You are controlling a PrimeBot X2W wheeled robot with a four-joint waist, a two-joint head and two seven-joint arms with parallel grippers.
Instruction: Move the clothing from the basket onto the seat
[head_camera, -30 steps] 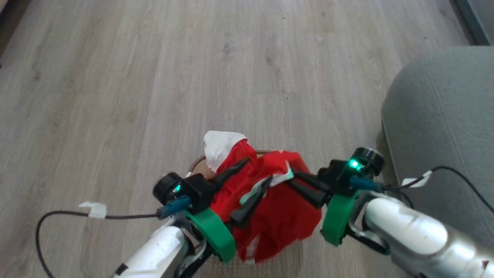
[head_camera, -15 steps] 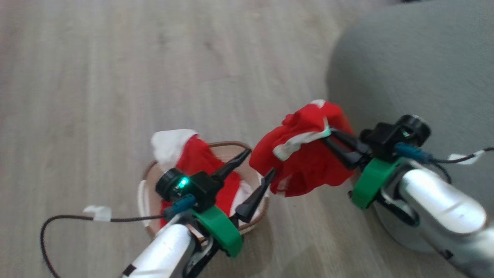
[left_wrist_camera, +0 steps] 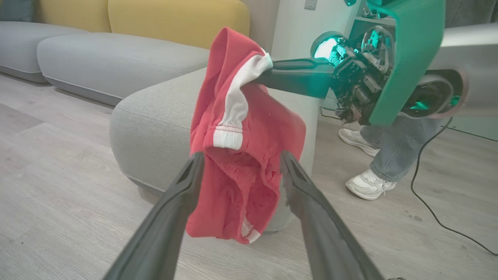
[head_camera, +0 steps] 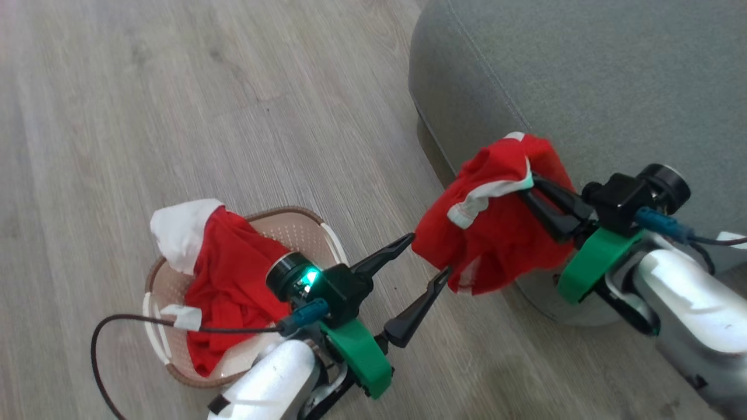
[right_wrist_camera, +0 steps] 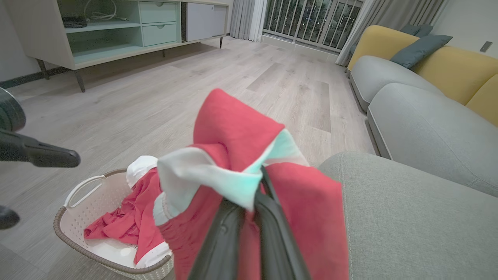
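a red garment (head_camera: 496, 251) with white trim is gripped by the closed right hand (head_camera: 527, 189) and is held in the air, just beside the rounded edge of the grey seat (head_camera: 583, 76). it is not yet laid on the seat. the left hand (head_camera: 429, 254) is held wide open and empty, with its fingertips close to the hanging cloth. another red and white garment (head_camera: 233, 274) is seen lying in the basket (head_camera: 292, 211), which stands on the wooden floor (head_camera: 175, 116).
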